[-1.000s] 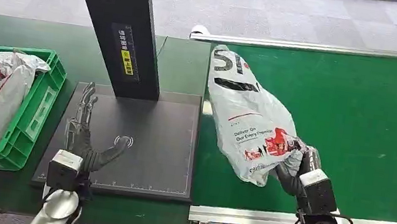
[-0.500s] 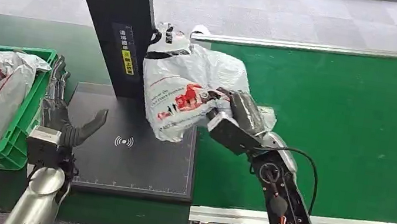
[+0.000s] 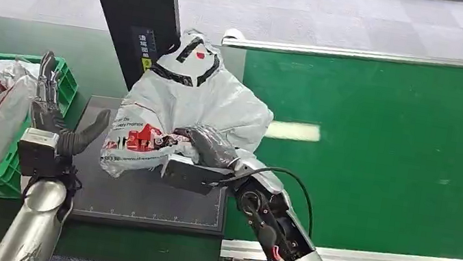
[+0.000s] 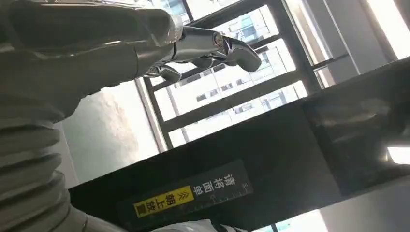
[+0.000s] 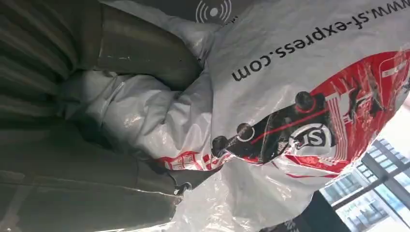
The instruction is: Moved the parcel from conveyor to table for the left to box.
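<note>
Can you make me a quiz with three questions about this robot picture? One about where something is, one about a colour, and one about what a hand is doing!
1. Where is the parcel?
A. over the dark pad
B. inside the crate
C. on the floor

2. What colour is the crate?
A. blue
B. green
C. yellow

3. What is the left hand doing?
A. squeezing the parcel
B. holding a box
C. holding nothing, fingers apart

Answers: 1 A, the white bag hangs above the pad beside the black post. 2 B, its walls are bright green. 3 C, it is raised and open while the right hand grips the parcel.
</note>
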